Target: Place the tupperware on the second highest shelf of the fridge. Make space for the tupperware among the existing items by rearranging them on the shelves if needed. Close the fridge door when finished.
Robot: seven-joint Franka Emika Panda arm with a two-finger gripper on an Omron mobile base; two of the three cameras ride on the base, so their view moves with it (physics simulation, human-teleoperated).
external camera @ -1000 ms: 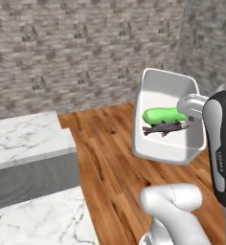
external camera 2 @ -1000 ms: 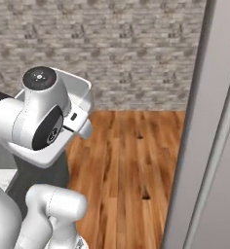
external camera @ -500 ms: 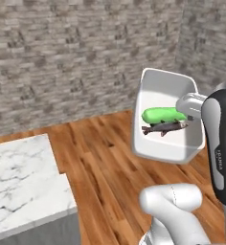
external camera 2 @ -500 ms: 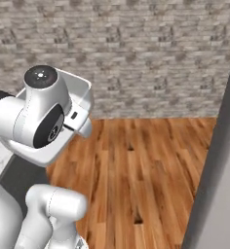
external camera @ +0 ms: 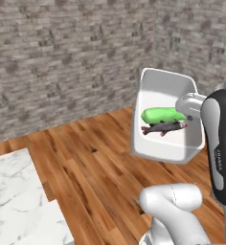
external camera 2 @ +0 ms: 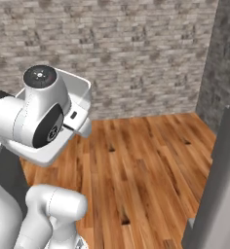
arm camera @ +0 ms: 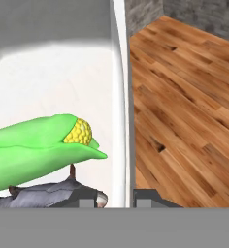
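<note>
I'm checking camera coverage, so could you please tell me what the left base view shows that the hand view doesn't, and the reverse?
Left base view alone: the whole white container held upright, and a marble counter. Hand view alone: the yellow kernels at the tip of the corn. Both show the corn, the dark fish beneath it, the wooden floor and the stone wall.

A grey stone brick wall [external camera: 62, 57] ran behind a floor [external camera: 96, 167] of reddish-brown wooden planks with dark knots. At the lower left of the left base view stood the corner of a white marble bench [external camera: 19, 201] veined in grey. In the right base view the wall turned a corner into a darker stretch [external camera 2: 226, 53] at the far right.
</note>
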